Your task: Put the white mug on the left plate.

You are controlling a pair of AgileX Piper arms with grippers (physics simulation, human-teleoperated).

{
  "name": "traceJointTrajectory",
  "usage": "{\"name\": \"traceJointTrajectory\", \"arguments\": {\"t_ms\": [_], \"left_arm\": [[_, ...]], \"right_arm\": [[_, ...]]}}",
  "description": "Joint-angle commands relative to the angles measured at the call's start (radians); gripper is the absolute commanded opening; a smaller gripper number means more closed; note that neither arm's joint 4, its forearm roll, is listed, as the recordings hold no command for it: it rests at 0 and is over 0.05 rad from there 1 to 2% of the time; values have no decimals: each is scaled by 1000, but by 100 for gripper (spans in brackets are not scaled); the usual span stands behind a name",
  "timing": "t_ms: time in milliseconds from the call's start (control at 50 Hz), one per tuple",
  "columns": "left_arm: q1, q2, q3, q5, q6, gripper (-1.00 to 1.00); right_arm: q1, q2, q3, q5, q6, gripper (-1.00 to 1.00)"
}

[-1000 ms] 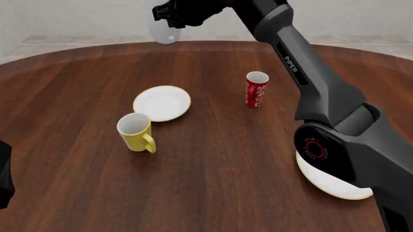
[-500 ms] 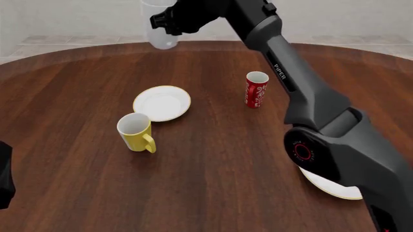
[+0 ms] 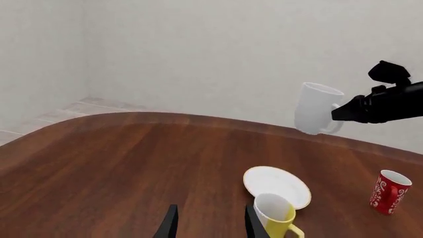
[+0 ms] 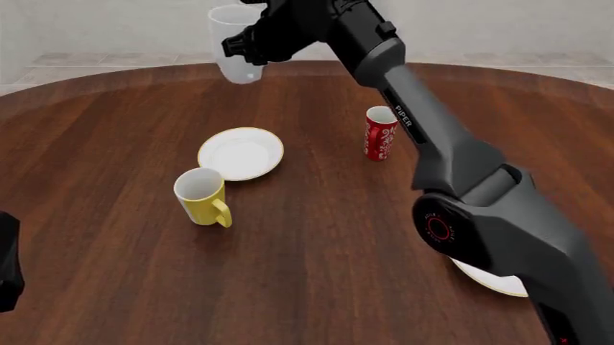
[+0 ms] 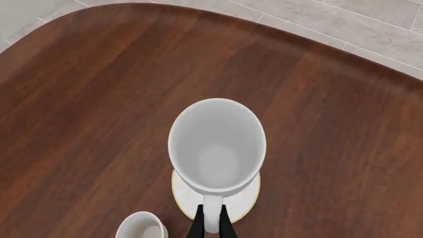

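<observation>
My right gripper (image 4: 253,43) is shut on the handle of the white mug (image 4: 232,44) and holds it upright, high above the far side of the table. In the right wrist view the white mug (image 5: 217,146) is seen from above, and its handle sits between my fingertips (image 5: 197,229). The left plate (image 4: 241,153), small with a gold rim, lies on the table below and nearer than the mug. In the right wrist view the left plate (image 5: 185,197) shows partly under the mug. My left gripper (image 3: 210,225) is open and empty, low near the table's left side.
A yellow mug (image 4: 200,195) stands just in front of the left plate, close to its rim. A red patterned cup (image 4: 381,133) stands right of the plate. A larger gold-rimmed plate (image 4: 487,280) lies at the near right, mostly hidden by my right arm.
My right arm has swung a little to the left with the white mug. The mug has stayed nearly upright. The left arm has not moved.
</observation>
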Motion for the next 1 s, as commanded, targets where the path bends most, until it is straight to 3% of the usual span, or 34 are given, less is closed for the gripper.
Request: {"name": "traceJointTrajectory", "arguments": {"t_ms": [20,1000], "left_arm": [[0,0,3,2,2,100],[6,0,2,3,-1,100]], "right_arm": [[-6,24,-4,-12,19,-100],[12,109,-5,-48,80,-100]]}}
